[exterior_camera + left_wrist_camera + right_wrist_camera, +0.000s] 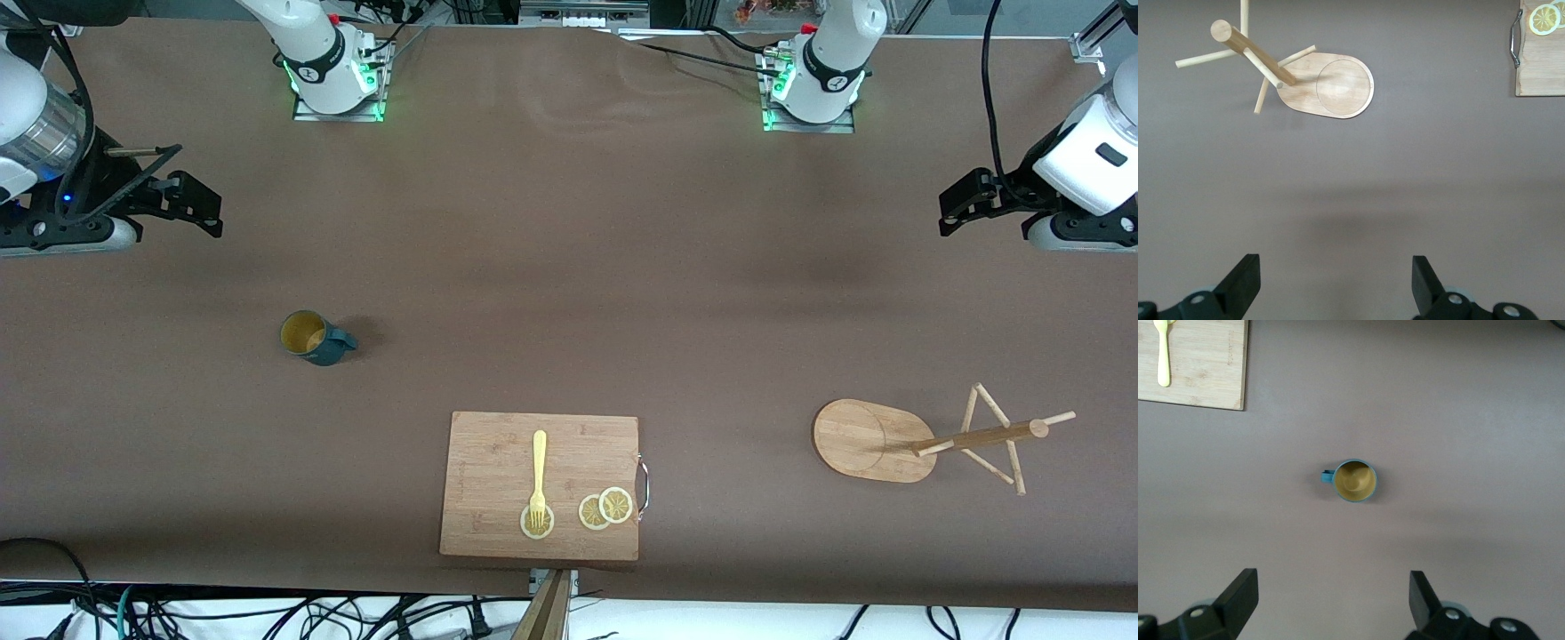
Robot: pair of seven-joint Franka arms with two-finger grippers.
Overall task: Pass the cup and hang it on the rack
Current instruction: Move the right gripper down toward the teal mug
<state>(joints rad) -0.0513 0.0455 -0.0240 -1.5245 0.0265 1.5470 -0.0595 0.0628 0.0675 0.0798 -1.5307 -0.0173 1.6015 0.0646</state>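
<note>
Fingers of both grippers spread apart, holding nothing: right gripper (191, 203) up over bare table at its own end; left gripper (965, 203) likewise. Cup (312, 337) upright toward the right arm's end; rack (925, 436) standing toward the left arm's

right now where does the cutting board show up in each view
Front view: cutting board on the table's near edge, midway between the arms' ends.
Left wrist view: only its handle end, with lemon slices.
Right wrist view: one corner, with the yellow fork.
Shared landmark: the board itself.
</note>
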